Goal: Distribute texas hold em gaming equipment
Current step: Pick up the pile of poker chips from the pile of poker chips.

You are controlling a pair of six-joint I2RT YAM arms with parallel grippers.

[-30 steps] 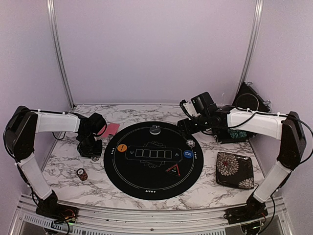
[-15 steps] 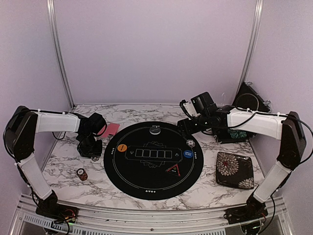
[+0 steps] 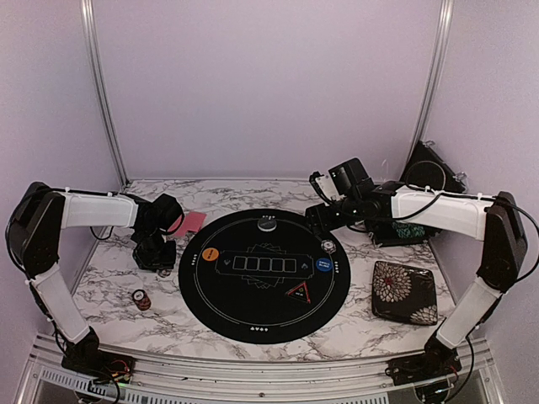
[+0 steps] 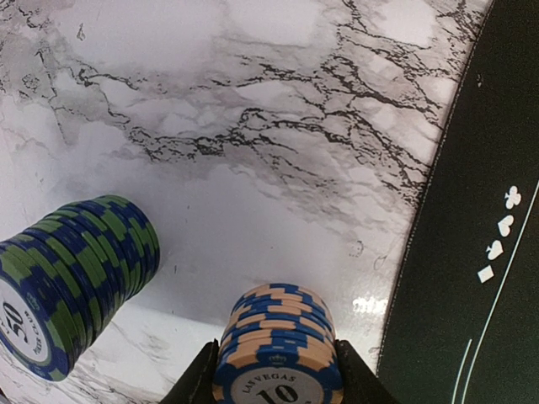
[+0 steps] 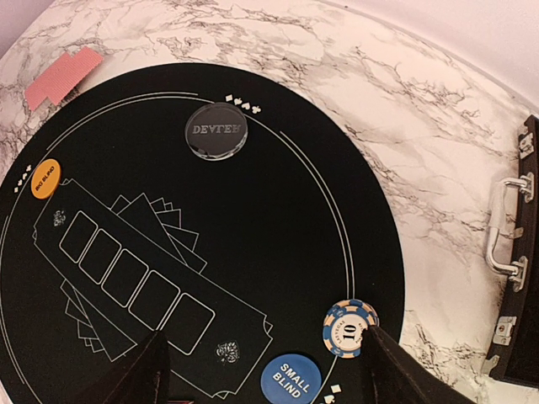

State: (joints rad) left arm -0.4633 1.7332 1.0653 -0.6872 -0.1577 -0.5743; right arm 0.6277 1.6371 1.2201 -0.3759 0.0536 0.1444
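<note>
Left wrist alone shows the left gripper [image 4: 276, 377] clamping a peach-blue chip stack [image 4: 278, 332]; the right gripper [image 5: 271, 370] stands open.

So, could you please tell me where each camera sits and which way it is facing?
Top view: above and behind the arm bases, looking down at the table and round mat; the left arm and right arm show.
Left wrist: looking down past the left gripper, shut on a chip stack, beside the mat's edge.
Right wrist: looking down on the mat past the open right gripper.
Shared: top and right wrist both show the pink cards.
</note>
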